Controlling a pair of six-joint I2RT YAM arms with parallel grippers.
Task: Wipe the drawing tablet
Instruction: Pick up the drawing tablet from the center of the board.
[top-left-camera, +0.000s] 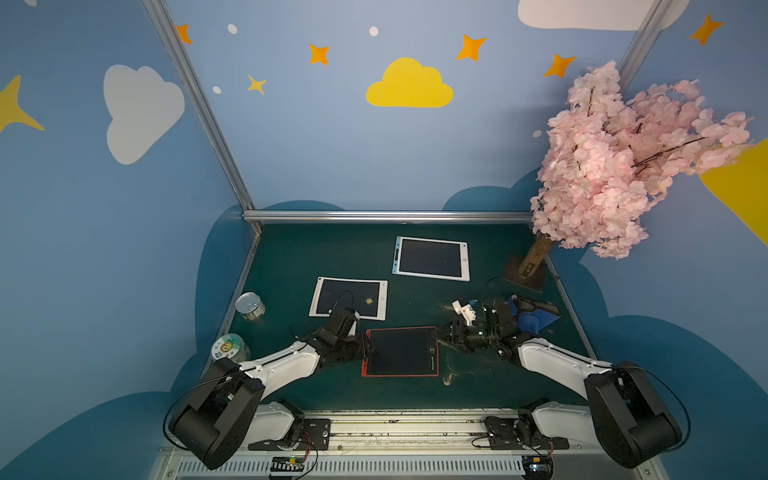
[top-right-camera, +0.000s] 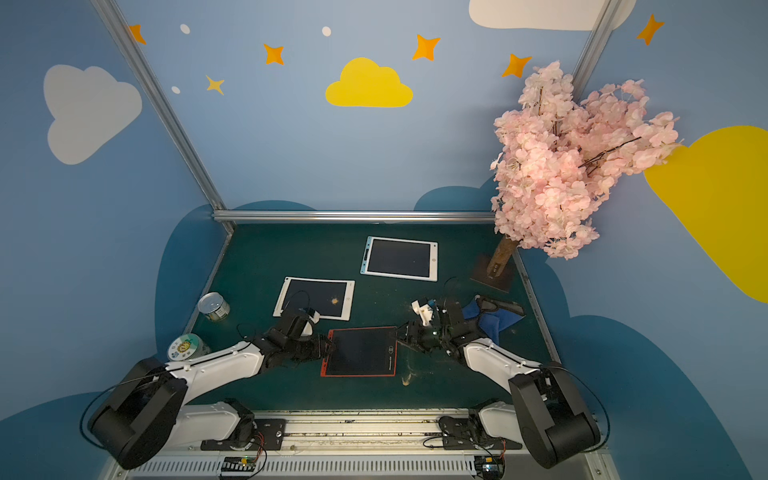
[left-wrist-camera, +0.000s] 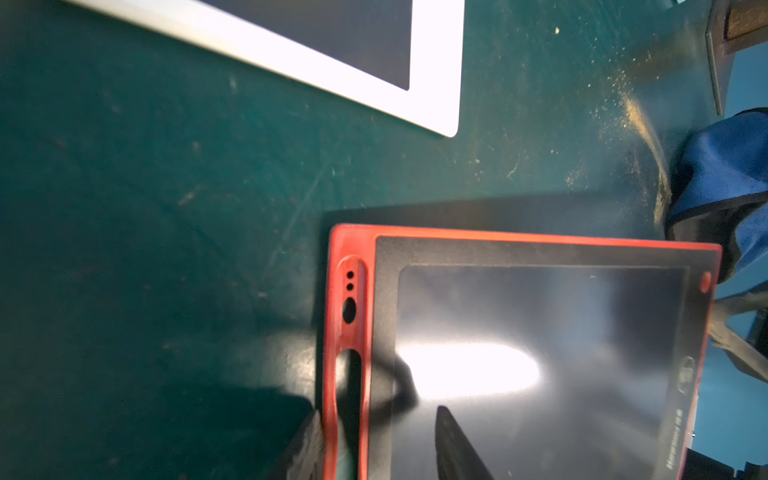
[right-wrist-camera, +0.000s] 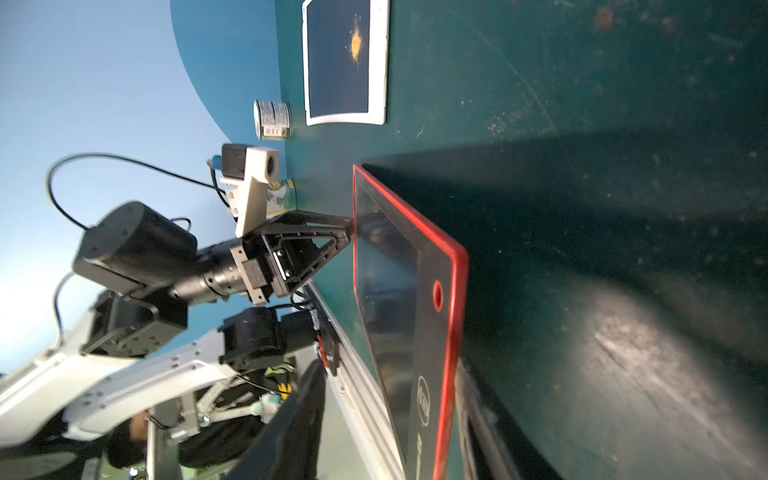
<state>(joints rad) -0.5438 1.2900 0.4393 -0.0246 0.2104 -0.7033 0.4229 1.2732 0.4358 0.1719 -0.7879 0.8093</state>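
Red tablet (top-left-camera: 401, 353), lower centre: likely stiff, light, slick; bezel grip best. Pinched there by left fingers (left-wrist-camera: 453, 444); straddled by right fingers (right-wrist-camera: 299, 415), cannot tell if clamped.

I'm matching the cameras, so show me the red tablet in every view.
Top view: red tablet low centre.
Top view: red tablet low centre again.
Left wrist: red tablet fills the lower right.
Right wrist: red tablet centre to bottom, slanted.
Shared landmark: white tablet beside it.
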